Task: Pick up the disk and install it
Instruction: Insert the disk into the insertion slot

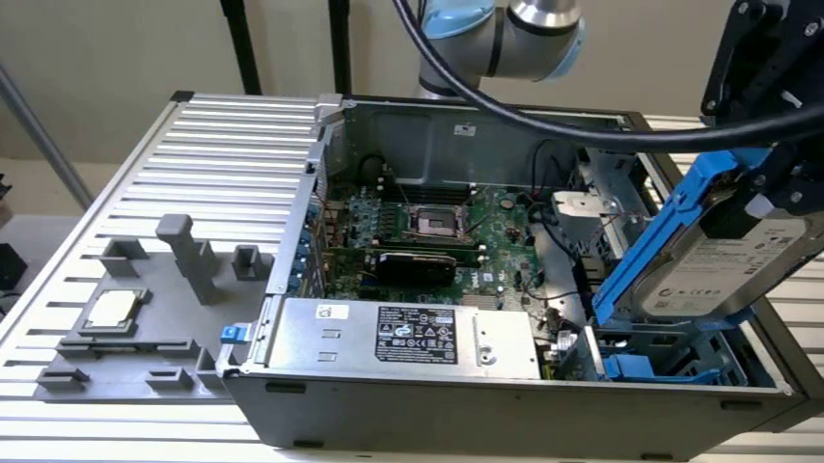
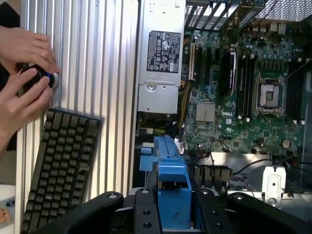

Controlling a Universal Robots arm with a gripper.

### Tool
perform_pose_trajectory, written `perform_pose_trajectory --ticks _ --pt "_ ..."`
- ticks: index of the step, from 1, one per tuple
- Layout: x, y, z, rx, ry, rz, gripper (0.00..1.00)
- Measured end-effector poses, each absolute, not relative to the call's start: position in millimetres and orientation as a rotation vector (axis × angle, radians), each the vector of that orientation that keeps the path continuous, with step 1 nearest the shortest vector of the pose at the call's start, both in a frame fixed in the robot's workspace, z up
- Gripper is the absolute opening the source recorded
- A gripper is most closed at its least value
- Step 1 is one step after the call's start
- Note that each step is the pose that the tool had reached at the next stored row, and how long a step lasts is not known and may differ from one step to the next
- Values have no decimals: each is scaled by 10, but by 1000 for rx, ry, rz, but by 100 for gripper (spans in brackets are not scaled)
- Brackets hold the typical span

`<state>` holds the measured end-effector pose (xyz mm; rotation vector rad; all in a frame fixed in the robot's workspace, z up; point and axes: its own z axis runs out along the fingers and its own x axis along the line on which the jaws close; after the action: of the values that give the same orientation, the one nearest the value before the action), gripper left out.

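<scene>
One disk [image 1: 727, 262] is clamped in the jaws by its blue rails, tilted with the label facing out, above the open case [image 1: 515, 391]. Below the jaws sits a blue drive bay [image 1: 640, 367]; further off are the motherboard [image 1: 431, 224] and power supply [image 1: 399, 338].

Ribbed alu table [image 1: 232, 154]: open PC case [image 1: 515, 405], keyboard [image 2: 58, 165].

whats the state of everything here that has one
disk: lifted, tilted, above the drive bay, not seated
gripper: shut on the disk
computer case: lying flat, side open
cpu socket: bare, no cooler on it
small chip: resting in the grey tray
hands: gripping a small dark device
</scene>
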<state>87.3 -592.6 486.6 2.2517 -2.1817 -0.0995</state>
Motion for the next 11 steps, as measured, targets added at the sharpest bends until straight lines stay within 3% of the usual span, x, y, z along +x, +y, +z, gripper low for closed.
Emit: perform_pose_trajectory --ticks 11 --pt "1061 -5932 4680 2252 -2182 -99 32"
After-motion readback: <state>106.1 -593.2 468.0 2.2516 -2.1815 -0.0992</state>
